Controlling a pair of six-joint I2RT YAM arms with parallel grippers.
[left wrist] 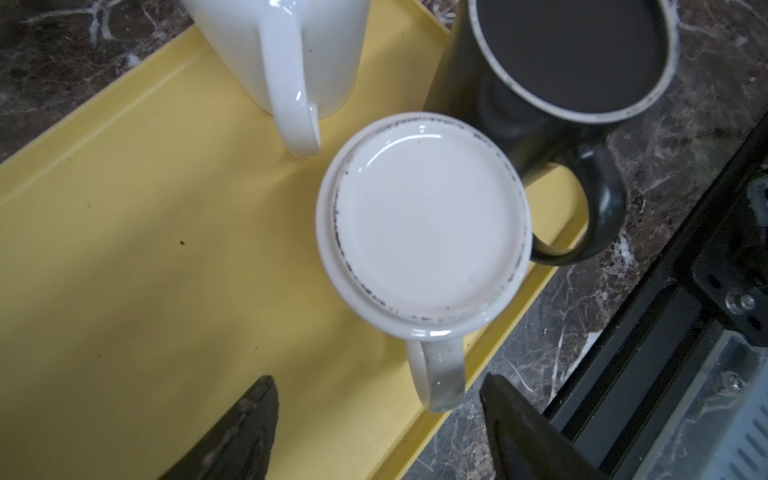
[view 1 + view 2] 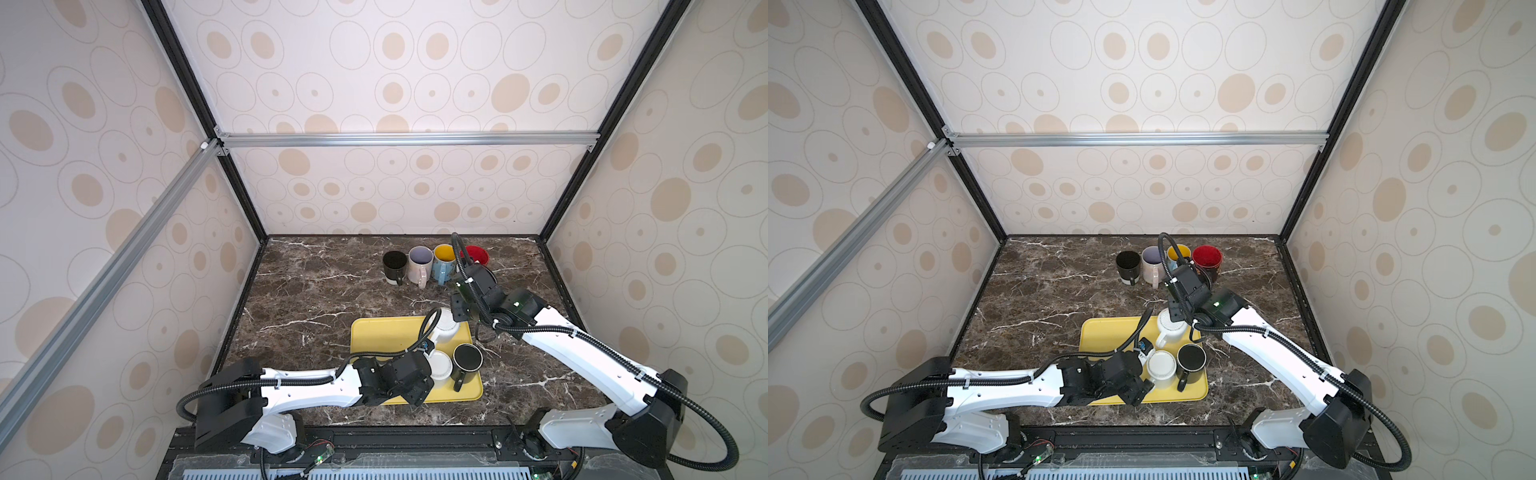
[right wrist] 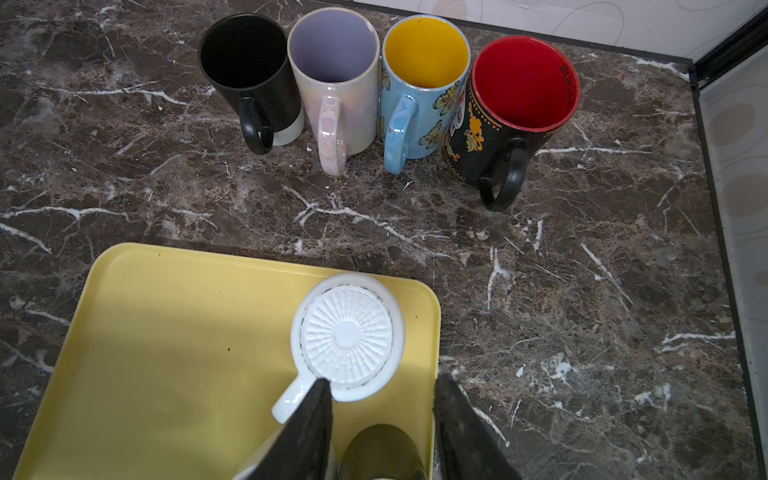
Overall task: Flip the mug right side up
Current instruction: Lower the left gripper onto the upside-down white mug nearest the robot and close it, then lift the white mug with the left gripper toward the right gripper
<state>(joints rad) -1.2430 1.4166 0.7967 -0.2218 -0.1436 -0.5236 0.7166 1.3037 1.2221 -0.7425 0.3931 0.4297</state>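
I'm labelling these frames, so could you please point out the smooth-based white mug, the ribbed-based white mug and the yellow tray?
smooth-based white mug [image 1: 424,226], left wrist view, middle of its upturned base.
ribbed-based white mug [image 3: 347,334], right wrist view, centre of its ribbed base.
yellow tray [image 1: 124,249], left wrist view, bare floor.

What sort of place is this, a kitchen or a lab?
Probably a robot test booth, not a kitchen: aluminium-framed walls papered with beige ovals, a dark marble-look tabletop, and two white robot arms over a yellow plastic tray.

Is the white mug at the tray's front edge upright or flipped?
Flipped: the white mug shows its flat base on top, no opening.
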